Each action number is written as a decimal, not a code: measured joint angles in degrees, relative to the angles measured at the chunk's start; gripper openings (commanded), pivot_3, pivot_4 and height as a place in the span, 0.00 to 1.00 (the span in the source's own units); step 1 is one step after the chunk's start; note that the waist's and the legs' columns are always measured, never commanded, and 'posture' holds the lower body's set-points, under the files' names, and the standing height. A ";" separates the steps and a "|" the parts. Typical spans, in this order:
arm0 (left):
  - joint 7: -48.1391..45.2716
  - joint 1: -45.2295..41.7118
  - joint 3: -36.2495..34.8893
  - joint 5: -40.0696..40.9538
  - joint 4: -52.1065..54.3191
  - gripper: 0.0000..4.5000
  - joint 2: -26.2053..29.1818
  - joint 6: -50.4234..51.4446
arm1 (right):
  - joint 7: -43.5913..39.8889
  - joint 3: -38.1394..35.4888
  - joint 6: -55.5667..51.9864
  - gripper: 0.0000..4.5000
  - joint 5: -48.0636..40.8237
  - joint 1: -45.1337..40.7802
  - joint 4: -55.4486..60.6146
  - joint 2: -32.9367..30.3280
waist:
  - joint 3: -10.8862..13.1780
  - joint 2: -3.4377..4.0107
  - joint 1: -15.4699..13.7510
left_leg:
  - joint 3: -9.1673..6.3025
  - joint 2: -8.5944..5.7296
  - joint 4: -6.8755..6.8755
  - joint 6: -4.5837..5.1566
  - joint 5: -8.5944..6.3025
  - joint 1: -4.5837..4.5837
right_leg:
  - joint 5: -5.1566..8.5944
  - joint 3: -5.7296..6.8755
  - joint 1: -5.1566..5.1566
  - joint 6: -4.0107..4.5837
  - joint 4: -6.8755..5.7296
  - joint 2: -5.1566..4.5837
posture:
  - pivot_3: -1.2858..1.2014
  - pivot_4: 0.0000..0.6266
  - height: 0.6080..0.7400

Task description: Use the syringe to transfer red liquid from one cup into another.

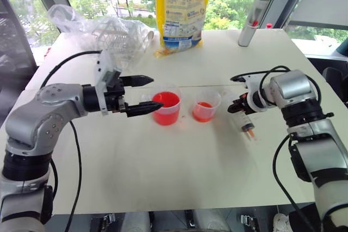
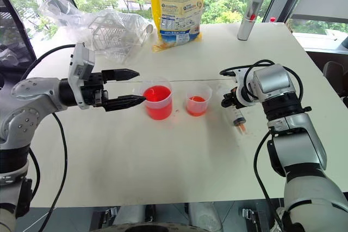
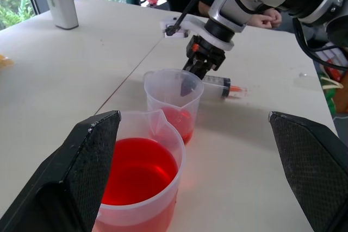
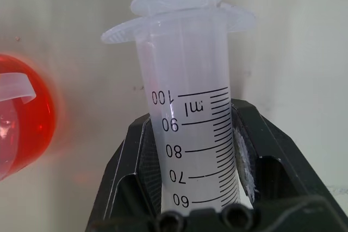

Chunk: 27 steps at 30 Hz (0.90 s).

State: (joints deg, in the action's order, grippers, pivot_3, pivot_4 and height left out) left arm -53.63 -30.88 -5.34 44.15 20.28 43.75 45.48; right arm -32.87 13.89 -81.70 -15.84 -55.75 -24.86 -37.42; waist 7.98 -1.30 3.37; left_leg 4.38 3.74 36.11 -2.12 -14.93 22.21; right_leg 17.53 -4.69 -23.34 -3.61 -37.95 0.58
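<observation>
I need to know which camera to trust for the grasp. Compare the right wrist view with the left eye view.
Right wrist alone: the syringe's printed scale and flange, with the right end effector clamped on its barrel. Left eye alone: the open left end effector by the beaker, the yellow bag, and the grey cylinder. Shared: the syringe lying on the table and the smaller cup's red liquid.
</observation>
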 measured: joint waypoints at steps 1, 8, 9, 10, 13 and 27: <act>-0.12 -0.15 0.03 -0.09 -0.11 1.00 0.02 -0.11 | 0.21 -0.82 0.69 0.31 0.00 1.30 2.15 -0.67 | 0.01 0.01 -0.04 | 0.00 -0.01 0.00 0.00 0.00 0.02 | 0.00 0.00 -0.01 0.00 0.01 -0.01 | 0.52 0.24 1.00; -1.52 -1.72 0.01 -1.31 -3.49 1.00 0.17 -2.14 | 3.39 -17.87 16.25 0.31 -1.13 6.09 19.13 -1.96 | 0.05 0.08 -0.40 | 0.02 -0.02 0.00 0.00 0.00 0.06 | 0.00 0.07 -0.05 -0.02 0.01 -0.03 | 0.52 0.24 1.00; -1.75 -2.55 0.00 -1.55 -4.36 1.00 0.17 -2.40 | 2.90 -20.00 18.89 0.31 -2.10 6.90 22.48 -1.69 | 0.05 0.08 -0.50 | 0.01 -0.01 0.00 0.00 0.00 0.06 | 0.00 0.07 -0.05 -0.02 0.01 0.01 | 0.52 0.24 1.00; -2.07 -3.34 -0.03 -1.77 -5.18 1.00 0.18 -2.65 | 2.28 -21.63 20.68 0.31 -3.41 7.37 25.28 -1.10 | 0.05 0.08 -0.51 | 0.01 0.00 -0.01 0.00 0.00 0.05 | 0.00 0.08 -0.06 -0.02 0.01 0.04 | 0.52 0.24 1.00; -3.10 -5.33 -0.01 -2.43 -7.23 1.00 0.13 -3.92 | 0.31 -24.40 25.42 0.31 -7.53 7.62 33.11 1.78 | 0.05 0.08 -0.40 | 0.02 0.03 -0.01 0.00 0.00 0.01 | 0.00 0.06 -0.05 -0.02 -0.02 0.07 | 0.52 0.24 1.00; -4.77 -10.69 -1.58 -1.88 -10.45 1.00 1.70 -3.69 | -5.88 -17.06 47.99 0.31 -17.75 12.05 39.81 24.96 | 0.03 0.05 -0.76 | 0.01 0.07 0.04 -0.01 0.00 0.02 | 0.00 0.08 -0.02 -0.01 -0.07 -0.09 | 0.52 0.24 1.00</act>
State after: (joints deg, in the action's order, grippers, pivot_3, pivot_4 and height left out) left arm -58.40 -41.57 -6.91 42.28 9.83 45.45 41.79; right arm -38.75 -3.17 -33.71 -33.59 -43.69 14.94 -12.46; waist 8.01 -1.26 2.61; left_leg 4.38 3.80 36.15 -2.13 -14.93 22.23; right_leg 17.53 -4.61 -23.36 -3.62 -38.02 0.49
